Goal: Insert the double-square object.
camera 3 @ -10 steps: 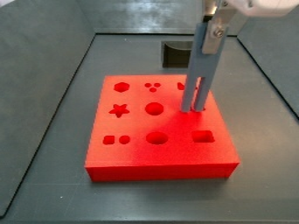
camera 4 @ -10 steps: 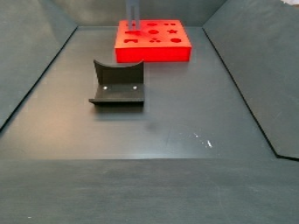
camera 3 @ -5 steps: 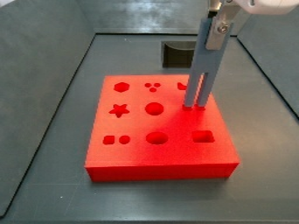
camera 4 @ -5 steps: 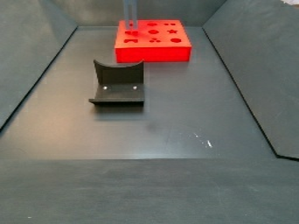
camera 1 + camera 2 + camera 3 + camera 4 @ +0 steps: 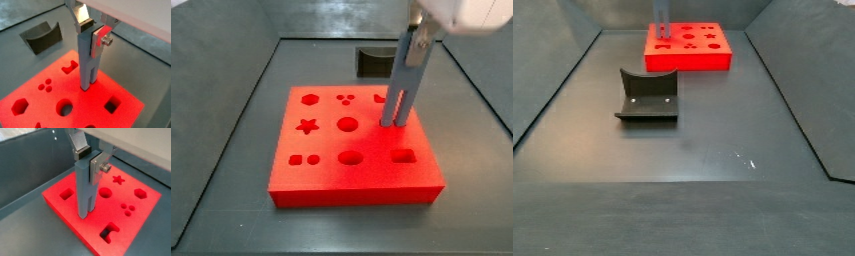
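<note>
My gripper point(image 5: 91, 31) is shut on the upper end of the double-square object point(image 5: 88, 60), a slim grey-blue bar that hangs upright. It shows in both wrist views point(image 5: 89, 160). The bar point(image 5: 83, 190) reaches down to the red board point(image 5: 143, 210), and its two prongs meet the board between a square hole point(image 5: 66, 193) and a notched hole point(image 5: 109, 230). I cannot tell whether the tips sit in a hole. In a side view the gripper point(image 5: 417, 32) holds the bar point(image 5: 401, 85) over the right side of the board point(image 5: 358, 185). In a side view the bar point(image 5: 661, 25) rises from the far board point(image 5: 687, 62).
The dark fixture point(image 5: 647, 95) stands on the grey floor in front of the board, and also shows in other views point(image 5: 374, 60) point(image 5: 41, 37). The board has star point(image 5: 306, 126), round point(image 5: 348, 124) and small double-square point(image 5: 301, 158) holes. Tray walls rise at the sides.
The gripper and bar have shifted slightly to the right over the board, and the white hand looks a little lower. The prong tips have shifted slightly too.
</note>
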